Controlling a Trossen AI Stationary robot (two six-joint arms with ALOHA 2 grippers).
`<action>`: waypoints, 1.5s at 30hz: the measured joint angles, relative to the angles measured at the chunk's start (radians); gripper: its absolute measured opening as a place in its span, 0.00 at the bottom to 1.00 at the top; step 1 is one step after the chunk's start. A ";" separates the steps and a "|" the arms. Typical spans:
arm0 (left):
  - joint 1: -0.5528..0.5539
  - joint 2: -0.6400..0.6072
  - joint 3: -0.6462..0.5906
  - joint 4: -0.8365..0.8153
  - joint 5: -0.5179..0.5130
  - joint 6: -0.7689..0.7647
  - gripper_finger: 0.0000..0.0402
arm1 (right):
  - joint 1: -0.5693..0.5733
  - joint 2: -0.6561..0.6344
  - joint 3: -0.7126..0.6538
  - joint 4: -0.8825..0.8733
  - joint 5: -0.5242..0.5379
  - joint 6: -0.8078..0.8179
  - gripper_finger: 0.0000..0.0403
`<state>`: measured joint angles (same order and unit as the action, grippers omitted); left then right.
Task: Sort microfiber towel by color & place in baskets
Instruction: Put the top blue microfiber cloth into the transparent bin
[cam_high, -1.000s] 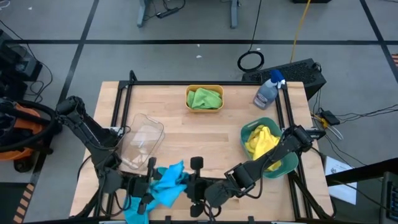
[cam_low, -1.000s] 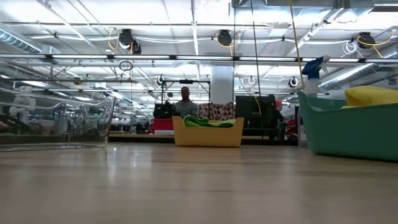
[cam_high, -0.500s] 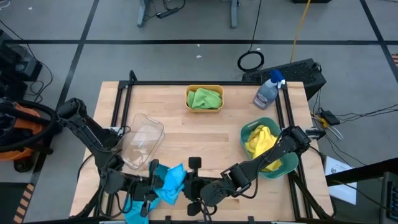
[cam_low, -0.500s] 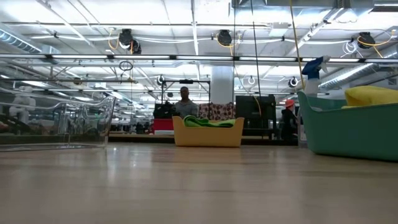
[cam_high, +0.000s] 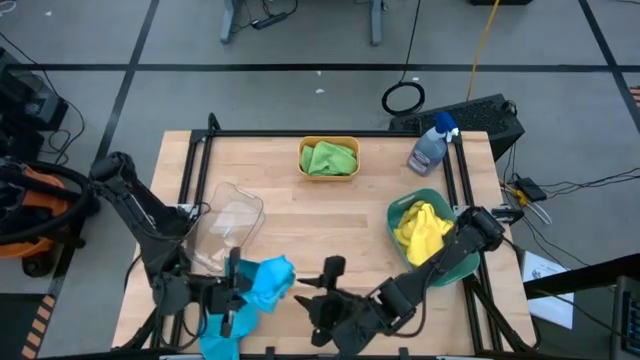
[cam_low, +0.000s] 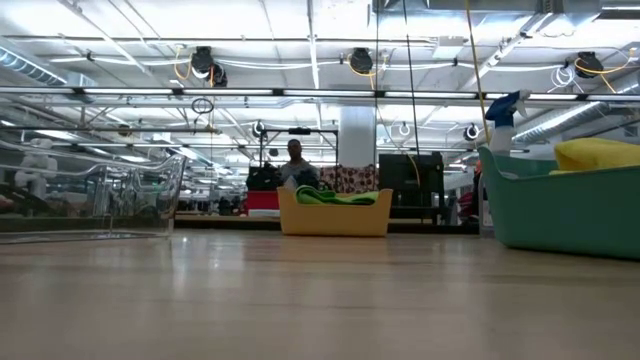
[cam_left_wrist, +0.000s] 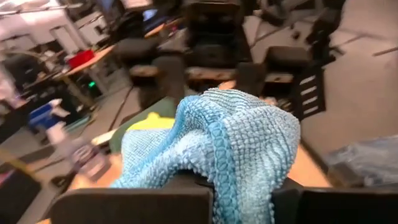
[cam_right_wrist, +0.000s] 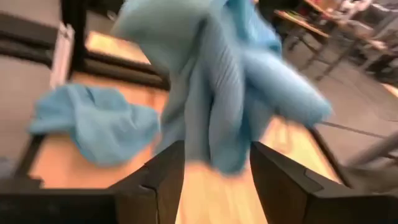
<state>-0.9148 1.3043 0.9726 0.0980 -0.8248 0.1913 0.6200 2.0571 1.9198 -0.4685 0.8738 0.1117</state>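
Note:
My left gripper (cam_high: 238, 288) is at the table's near left, shut on a sky blue towel (cam_high: 266, 281), which also shows in the left wrist view (cam_left_wrist: 230, 137) and the right wrist view (cam_right_wrist: 217, 81). A second sky blue towel (cam_high: 220, 336) lies at the near edge beside it and shows again in the right wrist view (cam_right_wrist: 93, 124). My right gripper (cam_high: 318, 298) is open just right of the held towel, touching nothing. The clear basket (cam_high: 228, 228) holds nothing. The orange-yellow basket (cam_high: 329, 158) holds green towels. The teal basket (cam_high: 445, 262) holds yellow towels (cam_high: 420, 228). My left gripper pinches a bunched part of the sky blue towel (cam_left_wrist: 239, 190) between its two fingers; several folds show there. The fingers come about level from the table's left. The rest of the towel bulges out beyond the fingertips, held above the tabletop.
A spray bottle with a blue head (cam_high: 432, 145) stands at the far right by the black frame rail (cam_high: 455, 170). The low view shows the clear basket (cam_low: 95, 195), the orange-yellow basket (cam_low: 334, 212) and the teal basket (cam_low: 560, 205), with a person (cam_low: 296, 160) far behind.
My right gripper has drawn back toward the table's right edge, away from the held blue towel. The towel's free end, which reached toward the right gripper, has gathered in closer to my left gripper.

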 joint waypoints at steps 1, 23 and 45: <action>-0.007 -0.014 0.000 -0.039 -0.029 -0.024 0.04 | 0.006 0.000 0.000 -0.026 0.014 0.009 0.44; -0.016 -0.279 -0.208 -1.570 -0.405 -1.790 0.05 | 0.017 -0.002 0.000 -0.086 0.015 0.061 0.36; 0.181 -0.277 -0.393 -1.412 -0.357 -1.768 0.25 | 0.005 -0.002 0.000 -0.083 0.014 0.060 0.36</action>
<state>-0.7336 1.0271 0.5795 -1.3135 -1.1819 -1.5762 0.6254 2.0556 1.9198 -0.5510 0.8879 0.1719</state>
